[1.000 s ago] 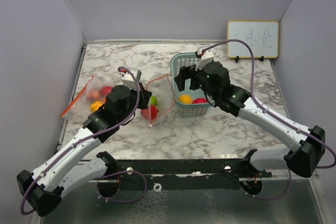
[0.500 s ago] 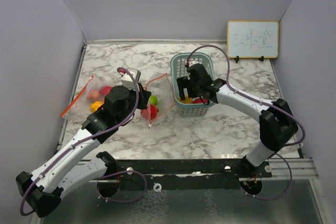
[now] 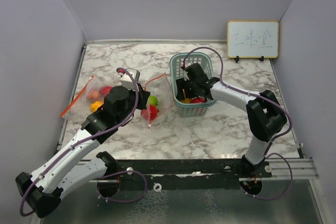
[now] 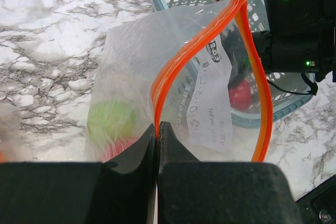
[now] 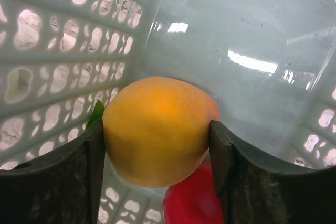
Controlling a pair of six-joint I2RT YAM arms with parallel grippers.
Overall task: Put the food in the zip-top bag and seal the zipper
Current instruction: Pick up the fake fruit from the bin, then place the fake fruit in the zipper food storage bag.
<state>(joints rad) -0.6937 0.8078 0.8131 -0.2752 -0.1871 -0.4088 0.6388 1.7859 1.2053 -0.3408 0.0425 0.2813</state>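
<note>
The orange fruit lies in a corner of the teal basket, and the right hand is closed on it, 1 pad against each flank. A red fruit touches it at 5 o'clock in the wrist view, and a green leaf shows at 9 o'clock against the lattice wall.

The first risk is slip. The fruit is round and glossy and the pads hold it only along 2 narrow strips, so a quick lift could squirt it out. The left pad also sits just beside the lattice, and catching a hole would tilt or drag the basket.

From above, the zip-top bag sits on the worktop at 9 o'clock from the basket, with a green fruit and a red one inside. The left hand is clamped on 1 lip of the orange zipper track, holding the mouth up towards the basket.

Only 1 lip is held, so the far lip hangs loose though the gap looks wide. A fruit brought in off-centre could strike the track, fold the mouth shut and roll onto the worktop. Pulling the film harder could also tip out the fruit already inside.
</note>
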